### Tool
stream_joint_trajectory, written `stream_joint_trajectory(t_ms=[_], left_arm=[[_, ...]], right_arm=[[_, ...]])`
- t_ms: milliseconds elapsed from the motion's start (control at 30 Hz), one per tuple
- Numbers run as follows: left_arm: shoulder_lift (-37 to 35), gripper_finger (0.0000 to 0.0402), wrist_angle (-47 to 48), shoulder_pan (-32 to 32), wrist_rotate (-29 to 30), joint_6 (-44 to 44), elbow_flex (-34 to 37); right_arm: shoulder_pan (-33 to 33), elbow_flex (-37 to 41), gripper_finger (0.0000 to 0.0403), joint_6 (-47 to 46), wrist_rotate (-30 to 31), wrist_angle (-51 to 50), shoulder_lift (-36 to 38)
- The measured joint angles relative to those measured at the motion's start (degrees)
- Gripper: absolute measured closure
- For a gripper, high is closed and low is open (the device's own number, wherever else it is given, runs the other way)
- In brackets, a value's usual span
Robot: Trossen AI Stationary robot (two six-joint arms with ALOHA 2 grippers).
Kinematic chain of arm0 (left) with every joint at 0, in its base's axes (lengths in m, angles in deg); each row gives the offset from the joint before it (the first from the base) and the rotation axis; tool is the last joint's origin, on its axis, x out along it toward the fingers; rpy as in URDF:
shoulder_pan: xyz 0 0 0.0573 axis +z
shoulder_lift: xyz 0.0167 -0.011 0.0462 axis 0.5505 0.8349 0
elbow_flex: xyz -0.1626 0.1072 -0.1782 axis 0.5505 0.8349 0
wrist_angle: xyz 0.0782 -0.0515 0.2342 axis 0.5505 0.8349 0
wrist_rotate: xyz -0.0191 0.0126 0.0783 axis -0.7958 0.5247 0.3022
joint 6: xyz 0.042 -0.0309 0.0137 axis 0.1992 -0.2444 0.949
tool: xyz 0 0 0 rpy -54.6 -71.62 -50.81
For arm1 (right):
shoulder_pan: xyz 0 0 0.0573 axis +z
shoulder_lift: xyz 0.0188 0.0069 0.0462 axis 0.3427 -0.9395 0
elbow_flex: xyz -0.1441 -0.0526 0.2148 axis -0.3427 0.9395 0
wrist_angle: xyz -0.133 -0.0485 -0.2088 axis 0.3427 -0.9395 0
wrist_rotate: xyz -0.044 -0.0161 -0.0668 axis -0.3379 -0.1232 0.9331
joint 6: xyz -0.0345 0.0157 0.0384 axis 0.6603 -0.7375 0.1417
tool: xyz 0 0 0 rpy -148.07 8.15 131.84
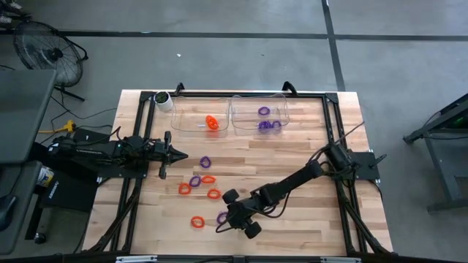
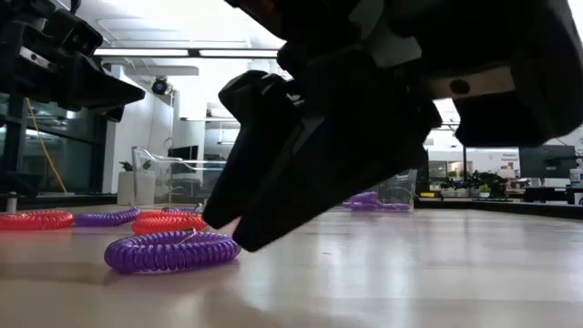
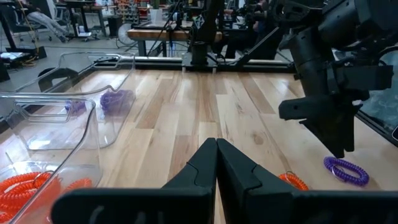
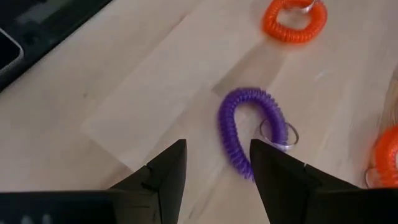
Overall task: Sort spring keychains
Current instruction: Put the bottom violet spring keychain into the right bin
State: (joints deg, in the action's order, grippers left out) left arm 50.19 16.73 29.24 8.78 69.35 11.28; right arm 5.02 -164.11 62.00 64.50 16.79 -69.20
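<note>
Several orange and purple spring keychains lie flat on the wooden table (image 1: 307, 219). My right gripper (image 4: 217, 171) is open and slants down over one purple keychain (image 4: 239, 127), whose near end lies by one finger (image 4: 277, 174). In the low view that keychain (image 2: 171, 251) rests on the table just beside the fingertips (image 2: 235, 235). An orange keychain (image 4: 294, 22) lies beyond it. My left gripper (image 3: 216, 152) is shut, holds nothing, and hovers level at the table's left (image 1: 172, 153). My right gripper stands open over the purple keychain's near end (image 4: 245, 165), slanting down from the table's right. One finger overlaps that end in the wrist view. I cannot tell whether it touches the coil, which lies flat on the table.
Two clear bins stand at the far edge: the left one (image 1: 201, 117) holds orange keychains, the right one (image 1: 281, 109) purple ones. A white cup (image 1: 164, 101) stands to their left. Loose keychains (image 1: 197, 183) lie between the two grippers.
</note>
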Motion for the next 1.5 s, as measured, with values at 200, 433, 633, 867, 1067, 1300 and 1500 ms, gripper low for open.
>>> stream_joint_trajectory(t_ms=[200, 433, 633, 867, 1067, 1300, 1500], left_arm=[[0.0, 0.0399, 0.0, 0.0, 0.0, 0.0, 0.0], [0.0, 0.0399, 0.0, 0.0, 0.0, 0.0, 0.0], [0.0, 0.0399, 0.0, 0.0, 0.1, 0.0, 0.0], [0.0, 0.0399, 0.0, 0.0, 0.1, 0.0, 0.0], [0.0, 0.0399, 0.0, 0.0, 0.2, 0.0, 0.0], [0.0, 0.0399, 0.0, 0.0, 0.1, 0.0, 0.0], [0.0, 0.0399, 0.0, 0.0, 0.1, 0.0, 0.0]], right_arm=[[-0.4, 0.0, 0.0231, 0.0, 0.5, 1.2, -0.3], [-0.3, 0.0, 0.0231, 1.0, 0.4, 1.1, -0.3], [-0.6, 0.0, 0.0231, 1.5, 0.9, 1.1, -0.3], [-0.7, -0.6, 0.0231, 1.5, 0.6, 1.8, -1.8], [-0.7, -4.4, 0.0233, -1.1, -1.4, 2.3, -5.3], [-0.7, -5.0, 0.0247, -3.1, -1.2, -0.8, -5.8], [-0.7, -5.1, 0.0283, -7.5, -1.7, -4.2, -5.7]])
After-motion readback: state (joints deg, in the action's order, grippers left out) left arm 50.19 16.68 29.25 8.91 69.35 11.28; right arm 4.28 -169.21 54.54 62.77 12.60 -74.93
